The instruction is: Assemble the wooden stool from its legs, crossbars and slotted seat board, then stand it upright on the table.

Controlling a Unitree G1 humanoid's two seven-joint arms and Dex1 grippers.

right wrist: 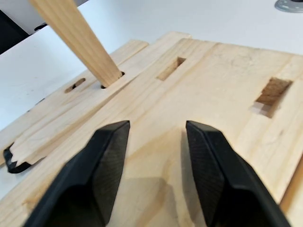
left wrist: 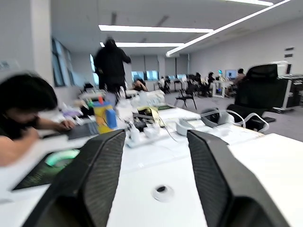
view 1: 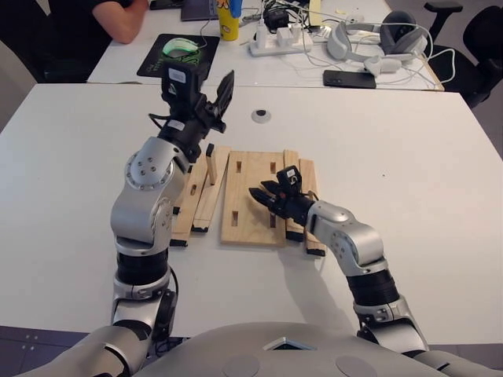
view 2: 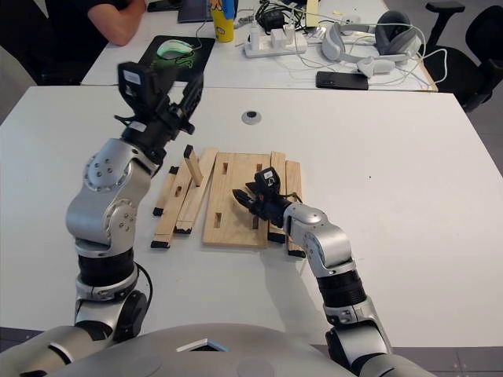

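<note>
— What's the biggest thing in front of me?
— Your white counter (view 1: 409, 196). All the stool pieces lie around its middle.
— And the seat board?
— The seat board (view 1: 244, 216) lies flat in the centre with its slots facing up and its long side running away from you.
— Where are the legs?
— You have two groups. The left legs (view 1: 206, 200) lie flat just beside the board's left edge, side by side and slightly slanted, with black caps at their near ends. The right legs (view 1: 309, 174) lie flat against the board's right edge, partly hidden under your right forearm.
— Anything standing up?
— One crossbar (view 2: 192, 166) stands planted in a slot of the left legs. It tilts a little and is close to the board's far left corner.
— My pincers?
— Your left pincer (left wrist: 156, 135) is raised high above the left legs, pointing away from you, with its two fingers partly open. Your right pincer (right wrist: 156, 126) sits low over the middle of the seat board, pointing left toward the crossbar, fingers apart as well. Whether its tips touch the wood, I cannot tell.
— Anything smaller?
— A round grommet (view 1: 260, 116) is set in the counter beyond the board, well apart from the wood
</note>
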